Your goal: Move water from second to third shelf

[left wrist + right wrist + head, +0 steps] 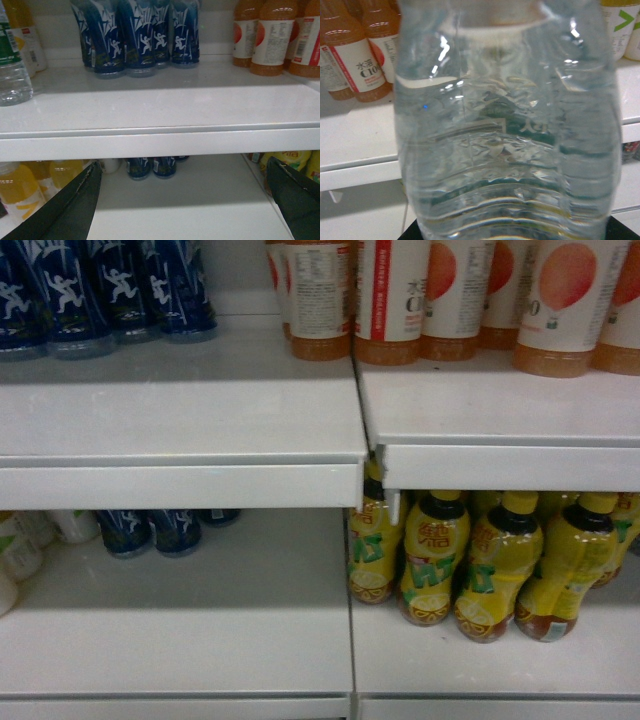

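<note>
The water bottle (507, 125) fills the right wrist view, directly in front of the right gripper, whose grip cannot be told. The left gripper (185, 200) hangs wide open and empty, facing a white shelf (160, 142) edge

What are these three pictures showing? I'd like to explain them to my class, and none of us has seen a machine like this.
A wheeled robot with two arms faces shop shelves. The head camera looks forward at the white shelves, with blue bottles, orange drinks and yellow lemon tea bottles. The left wrist camera shows the left gripper open and empty, its dark fingers at the bottom corners, and one green-labelled water bottle standing on the shelf. The right wrist camera is filled by a clear water bottle, apparently held by the right gripper, whose fingers barely show.
</note>
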